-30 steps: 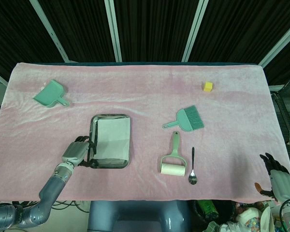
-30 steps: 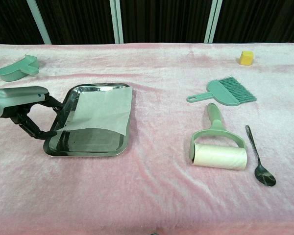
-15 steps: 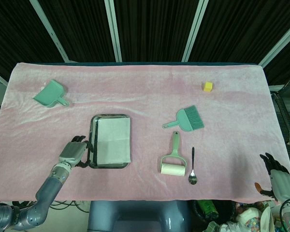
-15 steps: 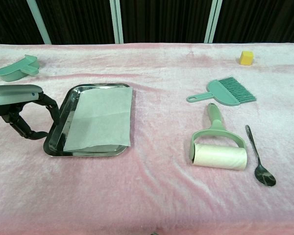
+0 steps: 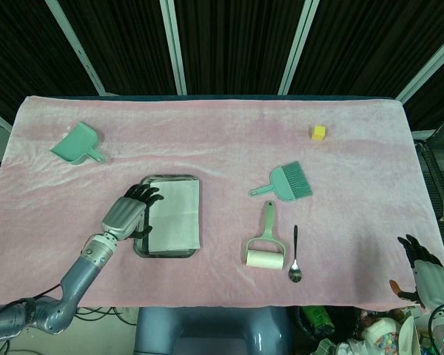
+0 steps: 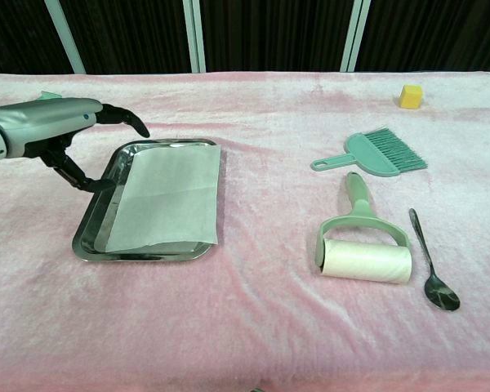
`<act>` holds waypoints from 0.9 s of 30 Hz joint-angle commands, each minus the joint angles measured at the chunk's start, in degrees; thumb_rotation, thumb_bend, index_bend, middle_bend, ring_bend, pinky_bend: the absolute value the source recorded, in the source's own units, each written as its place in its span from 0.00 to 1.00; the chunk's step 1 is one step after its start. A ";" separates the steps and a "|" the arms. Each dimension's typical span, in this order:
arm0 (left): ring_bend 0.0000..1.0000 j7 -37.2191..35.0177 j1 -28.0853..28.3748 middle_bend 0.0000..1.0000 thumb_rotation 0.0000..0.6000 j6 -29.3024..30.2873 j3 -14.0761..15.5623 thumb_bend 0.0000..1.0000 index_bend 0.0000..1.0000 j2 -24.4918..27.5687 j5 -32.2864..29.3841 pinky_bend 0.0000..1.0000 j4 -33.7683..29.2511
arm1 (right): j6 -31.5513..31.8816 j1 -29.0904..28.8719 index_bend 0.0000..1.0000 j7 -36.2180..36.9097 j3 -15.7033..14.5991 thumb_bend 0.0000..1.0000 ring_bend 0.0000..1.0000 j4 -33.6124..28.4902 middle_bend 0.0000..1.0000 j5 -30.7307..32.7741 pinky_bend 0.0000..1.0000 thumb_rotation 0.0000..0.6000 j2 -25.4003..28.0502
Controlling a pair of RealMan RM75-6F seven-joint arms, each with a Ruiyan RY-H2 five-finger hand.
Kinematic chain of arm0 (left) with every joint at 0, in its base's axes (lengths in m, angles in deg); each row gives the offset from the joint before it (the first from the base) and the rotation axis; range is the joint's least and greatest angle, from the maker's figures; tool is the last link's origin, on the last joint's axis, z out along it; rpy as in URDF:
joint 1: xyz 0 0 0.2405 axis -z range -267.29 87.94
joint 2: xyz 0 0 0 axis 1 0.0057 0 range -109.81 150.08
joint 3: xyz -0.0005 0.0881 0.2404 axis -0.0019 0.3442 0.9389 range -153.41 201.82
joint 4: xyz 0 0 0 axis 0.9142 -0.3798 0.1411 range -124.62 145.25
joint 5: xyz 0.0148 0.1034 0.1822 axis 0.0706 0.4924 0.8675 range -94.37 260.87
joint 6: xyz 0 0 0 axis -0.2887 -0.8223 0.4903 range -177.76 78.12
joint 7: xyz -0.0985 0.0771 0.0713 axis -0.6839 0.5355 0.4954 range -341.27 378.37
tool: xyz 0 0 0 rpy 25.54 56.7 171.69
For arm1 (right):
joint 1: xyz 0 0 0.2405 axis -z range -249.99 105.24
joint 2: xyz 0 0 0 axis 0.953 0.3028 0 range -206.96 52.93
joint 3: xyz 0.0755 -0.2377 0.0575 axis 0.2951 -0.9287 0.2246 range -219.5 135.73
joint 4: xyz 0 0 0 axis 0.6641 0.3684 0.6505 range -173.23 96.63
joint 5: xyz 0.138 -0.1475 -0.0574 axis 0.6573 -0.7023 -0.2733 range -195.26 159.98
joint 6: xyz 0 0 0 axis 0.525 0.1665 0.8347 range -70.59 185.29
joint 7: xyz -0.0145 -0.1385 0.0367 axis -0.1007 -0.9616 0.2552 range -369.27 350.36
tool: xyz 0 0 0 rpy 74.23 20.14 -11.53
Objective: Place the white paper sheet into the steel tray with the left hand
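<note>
The white paper sheet [image 5: 175, 217] [image 6: 169, 196] lies flat inside the steel tray [image 5: 170, 253] [image 6: 139, 254], its right edge over the tray's right rim. My left hand [image 5: 127, 215] [image 6: 53, 131] hovers above the tray's left rim, raised off the cloth, fingers spread and curved, holding nothing. My right hand [image 5: 429, 275] sits at the lower right corner of the head view, off the table edge, fingers apart and empty; the chest view does not show it.
A green dustpan [image 5: 77, 143] lies at the back left. Right of the tray are a green brush [image 5: 286, 182] [image 6: 375, 153], a lint roller [image 5: 266, 248] [image 6: 363, 246] and a spoon [image 5: 295, 256] [image 6: 430, 263]. A yellow cube [image 5: 319, 132] [image 6: 409, 96] sits far right.
The paper settled flat in the tray after my left hand released its corner. The left hand then rose from the tray's near-left corner and moved up over the left rim.
</note>
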 commanded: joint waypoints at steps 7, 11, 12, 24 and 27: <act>0.03 -3.68 0.23 0.16 1.00 -1.44 0.95 0.31 0.17 -5.85 6.79 0.13 8.69 | -0.07 -0.01 0.00 0.08 -0.02 0.24 0.09 0.03 0.00 -0.02 0.15 1.00 0.04; 0.05 -4.30 -0.03 0.18 1.00 -1.37 0.70 0.32 0.18 -7.36 7.33 0.17 10.17 | -0.23 -0.04 0.00 0.13 -0.06 0.24 0.09 0.07 0.00 0.05 0.15 1.00 0.12; 0.05 -4.98 0.10 0.18 1.00 -1.94 0.58 0.32 0.18 -7.81 7.46 0.17 10.46 | -0.35 -0.08 0.00 0.16 -0.09 0.24 0.09 0.06 0.00 0.04 0.15 1.00 0.18; 0.08 -12.94 0.61 0.25 1.00 -3.18 0.75 0.34 0.22 -10.82 12.99 0.17 16.45 | -0.60 -0.12 0.00 0.54 -0.09 0.24 0.09 0.05 0.00 0.19 0.15 1.00 0.35; 0.08 -13.08 0.69 0.25 1.00 -3.51 1.00 0.34 0.22 -11.24 13.68 0.17 17.35 | -0.74 -0.17 0.00 0.66 -0.09 0.24 0.10 0.01 0.00 0.23 0.15 1.00 0.40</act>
